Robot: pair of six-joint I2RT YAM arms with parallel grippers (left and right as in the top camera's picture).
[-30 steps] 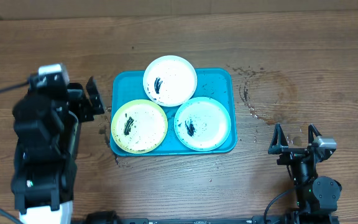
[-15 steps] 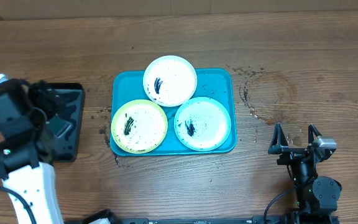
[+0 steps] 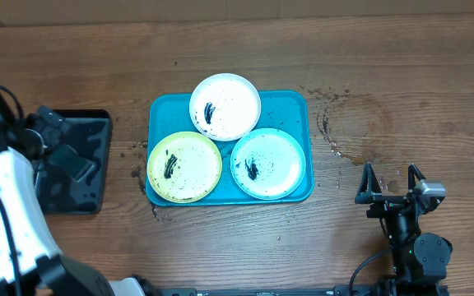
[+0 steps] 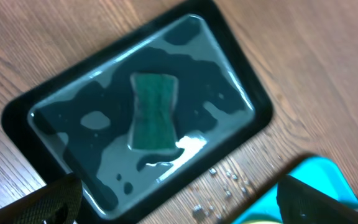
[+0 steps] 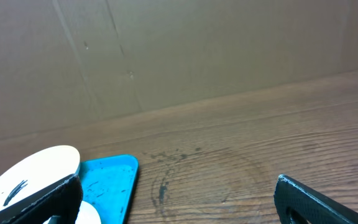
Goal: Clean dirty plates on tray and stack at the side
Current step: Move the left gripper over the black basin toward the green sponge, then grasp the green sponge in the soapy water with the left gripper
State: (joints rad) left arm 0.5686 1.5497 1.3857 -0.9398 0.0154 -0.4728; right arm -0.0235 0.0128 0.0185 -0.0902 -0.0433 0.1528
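While the right gripper (image 3: pixel 391 182) sits parked at the near edge with its fingers spread, untouched by anything, all the action is on the left. The left gripper (image 4: pixel 178 190) has swung out and away from the turquoise tray's flank in the last second, and the black tray (image 3: pixel 97 123) it was covering is now in plain sight! Its fingers are wide apart, holding nothing, and the wrist camera looks straight down at a green sponge (image 4: pixel 153 112) lying in a shallow film of water inside that black tray. That reads as a line-up for the sponge pick, the first real step of cleaning.

Just past the black tray, water droplets (image 4: pixel 224 180) dot the wood. Then the turquoise tray (image 3: pixel 290 103) in the middle of the table, carrying all three plates. Nearest, the yellow-green plate (image 3: pixel 184 167) and the light blue plate (image 3: pixel 268 164) sit side by side; behind them the white plate (image 3: pixel 225 107) overlaps the tray's far rim. Every one is smeared black, none has shifted, and nothing is stacked at the side yet.
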